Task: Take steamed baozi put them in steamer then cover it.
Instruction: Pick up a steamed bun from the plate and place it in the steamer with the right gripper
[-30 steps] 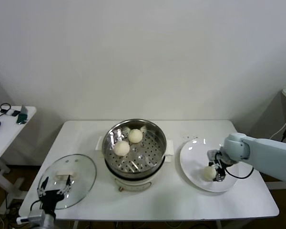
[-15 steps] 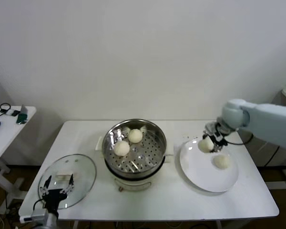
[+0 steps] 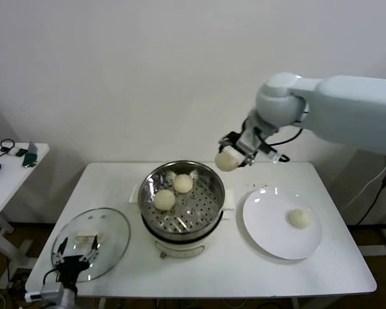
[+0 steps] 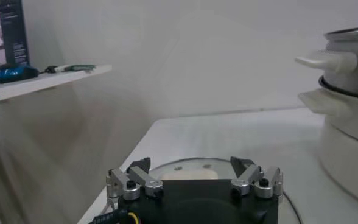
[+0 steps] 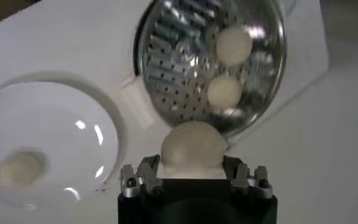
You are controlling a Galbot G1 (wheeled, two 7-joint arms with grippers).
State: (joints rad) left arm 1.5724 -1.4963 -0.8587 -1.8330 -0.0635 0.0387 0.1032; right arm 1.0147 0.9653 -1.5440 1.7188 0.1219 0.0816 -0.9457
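Bun (image 3: 227,161) pinched by right gripper (image 3: 230,159) is now lifted off the plate (image 3: 270,219) beside the steamer (image 3: 206,193). Two buns are counted inside, one on the plate. Left gripper (image 3: 74,254) is held spread over the lid (image 3: 112,228).

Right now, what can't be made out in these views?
- Right claw grip: its fingers cover the held bun's sides.
- Cover, left wrist view: mostly blocked by the left claw.

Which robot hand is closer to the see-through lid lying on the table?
The left. The left gripper hangs open right over the glass lid. The right gripper is far across, above the steamer's edge, holding a baozi.
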